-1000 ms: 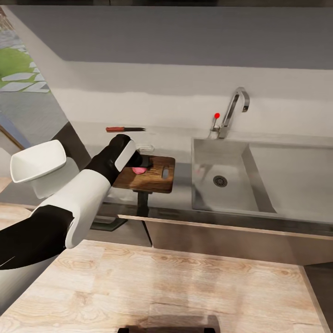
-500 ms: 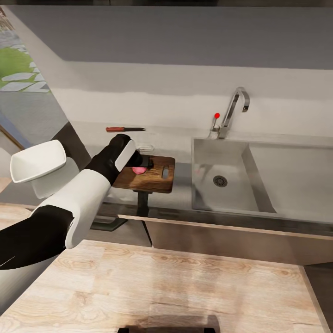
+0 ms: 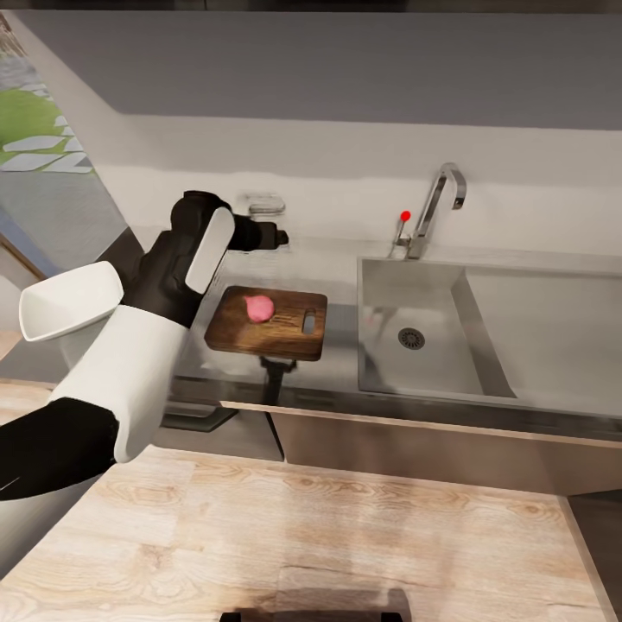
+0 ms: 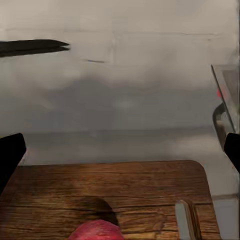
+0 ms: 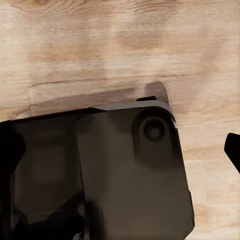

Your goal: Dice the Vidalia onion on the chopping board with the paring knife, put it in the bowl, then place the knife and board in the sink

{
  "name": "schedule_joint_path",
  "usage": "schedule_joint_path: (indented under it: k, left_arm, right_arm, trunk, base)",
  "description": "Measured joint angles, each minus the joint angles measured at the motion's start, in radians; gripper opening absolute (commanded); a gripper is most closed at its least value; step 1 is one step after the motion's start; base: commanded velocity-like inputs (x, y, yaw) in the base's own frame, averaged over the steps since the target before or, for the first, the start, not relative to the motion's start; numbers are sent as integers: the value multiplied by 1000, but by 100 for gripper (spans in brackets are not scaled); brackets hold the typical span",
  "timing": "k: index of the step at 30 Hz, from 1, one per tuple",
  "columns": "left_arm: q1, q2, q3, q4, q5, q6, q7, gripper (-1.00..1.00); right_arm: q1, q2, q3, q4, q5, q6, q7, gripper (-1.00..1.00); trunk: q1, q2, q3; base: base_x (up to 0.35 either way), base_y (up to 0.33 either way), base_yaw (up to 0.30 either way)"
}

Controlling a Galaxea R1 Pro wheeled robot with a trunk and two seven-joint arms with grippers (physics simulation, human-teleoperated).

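Lifted my left gripper [image 3: 278, 235] off the Vidalia onion [image 3: 259, 307], jaws open, empty.
Onion sits whole on the chopping board [image 3: 269, 324]; right jaws' state I cannot tell.

The robot's left arm reaches forward and up from the lower left of the head view, white forearm shell giving way to a black wrist with a white side panel. The left gripper [image 3: 278, 235] points down at the end of that wrist, raised and holding nothing; in the left wrist view its two dark fingertips [image 4: 10, 156] stand wide apart at either edge. The right wrist view shows a dark fingertip at each edge.
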Motion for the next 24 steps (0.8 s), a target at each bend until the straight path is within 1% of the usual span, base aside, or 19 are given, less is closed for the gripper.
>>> schedule_joint_path:
  k: [5, 8, 12, 15, 24]
  left_arm:
    - [0, 12, -1, -30, 0, -1, 0, 100]
    - [0, 14, -1, -30, 0, -1, 0, 100]
    - [1, 15, -2, -10, 0, -1, 0, 100]
    - [8, 16, -1, 1, 0, -1, 0, 100]
    - [28, 16, -1, 13, 0, -1, 0, 100]
  right_arm:
    - [0, -1, 0, 0, 0, 0, 0, 100]
    - [0, -1, 0, 0, 0, 0, 0, 100]
    - [0, -1, 0, 0, 0, 0, 0, 100]
    - [0, -1, 0, 0, 0, 0, 0, 100]
    - [0, -1, 0, 0, 0, 0, 0, 100]
  trunk:
    - [0, 0, 0]
    - [0, 0, 0]
    - [0, 0, 0]
    - [1, 0, 0]
    - [1, 0, 0]
  base:
    - [0, 0, 0]
    - [0, 0, 0]
    - [-57, 0, 0]
    - [-231, 0, 0]
    - [-326, 0, 0]
